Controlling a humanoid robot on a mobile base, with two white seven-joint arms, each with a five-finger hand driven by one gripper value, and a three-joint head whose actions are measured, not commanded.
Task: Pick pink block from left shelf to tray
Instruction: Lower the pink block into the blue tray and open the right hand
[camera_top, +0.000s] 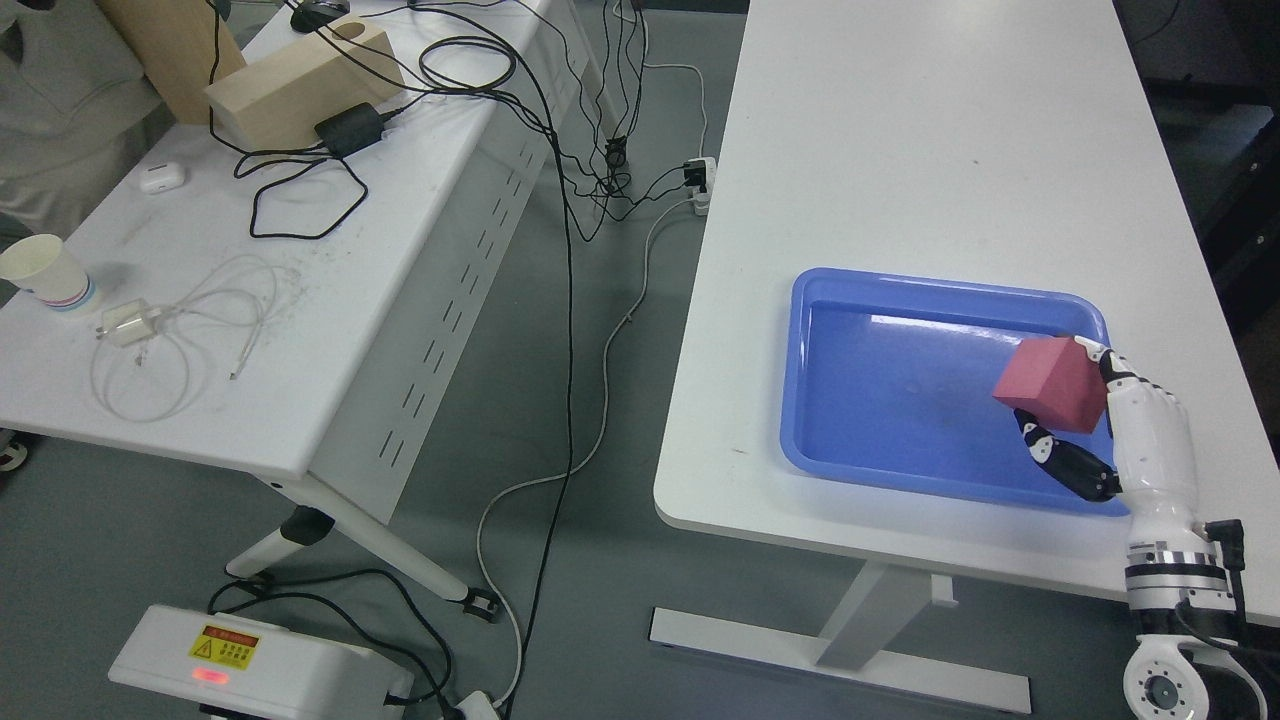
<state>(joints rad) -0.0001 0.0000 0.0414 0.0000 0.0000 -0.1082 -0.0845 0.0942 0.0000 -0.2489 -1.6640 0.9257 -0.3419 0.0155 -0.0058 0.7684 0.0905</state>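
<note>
Pink block (1052, 384) | gripped by right robot hand (1100, 420) | above blue tray (860, 300)

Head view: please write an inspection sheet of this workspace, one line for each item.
Surface: white table, bare except for the tray.
Job's things: pink block held over the right part of the blue tray; whether it touches the tray floor cannot be told.
Clutter: on the side table a paper cup, earbud case, white charger, wooden block, black adapter.
Grippers: right hand shut on the block; left hand not in view.
Cables: black cables run off the side table to the floor; a power strip lies between the tables.
Surroundings: grey floor; white device with a warning label at lower left.
</note>
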